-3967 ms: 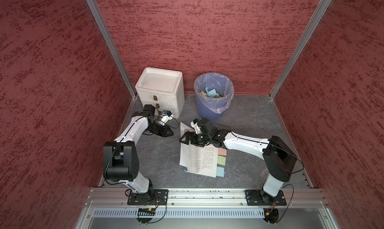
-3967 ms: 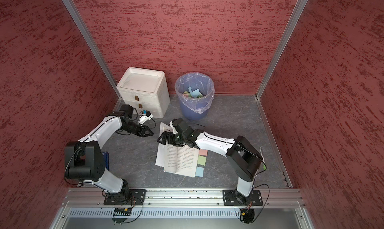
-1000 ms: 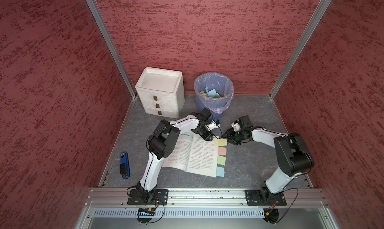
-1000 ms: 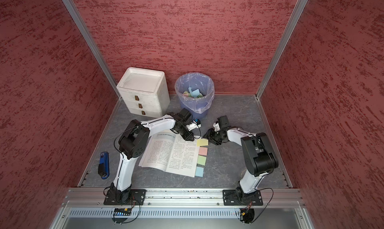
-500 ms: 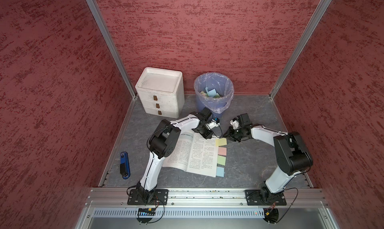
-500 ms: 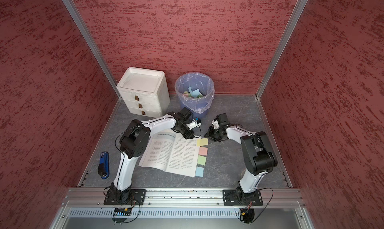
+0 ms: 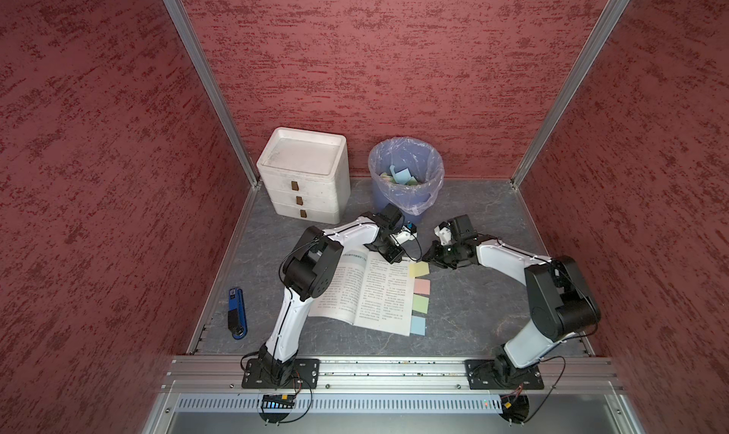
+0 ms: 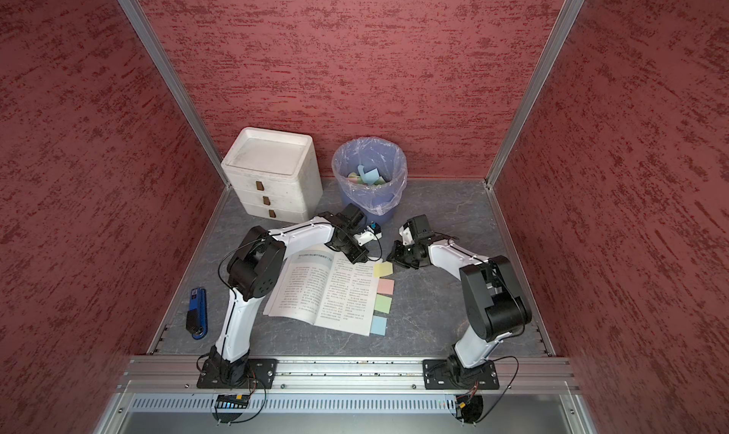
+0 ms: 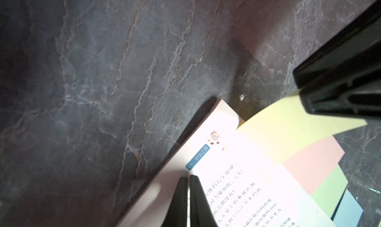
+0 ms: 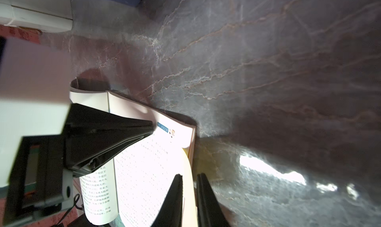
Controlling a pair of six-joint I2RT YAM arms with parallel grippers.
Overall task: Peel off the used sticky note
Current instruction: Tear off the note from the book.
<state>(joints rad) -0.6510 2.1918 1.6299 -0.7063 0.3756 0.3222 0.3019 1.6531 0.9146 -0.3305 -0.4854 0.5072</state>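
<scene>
Reaching low over the grey tabletop [image 7: 473,302] from opposite sides, both arms meet at the far edge of an open book [image 7: 371,290]. The left gripper [image 7: 394,259], its jaws pressed together and empty, bears down on the right-hand page. Just beside it, the right gripper [image 7: 428,259] is about to pinch the outer corner of the yellow sticky note [image 7: 419,269], which curls up from that page's edge. The page print is Chinese, and a blue heading tab [image 9: 197,157] begins "01".

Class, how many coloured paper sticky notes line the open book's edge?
4: yellow sticky note at the far end, then pink note, green note, blue note nearest. Others may hide inside the book.
</scene>
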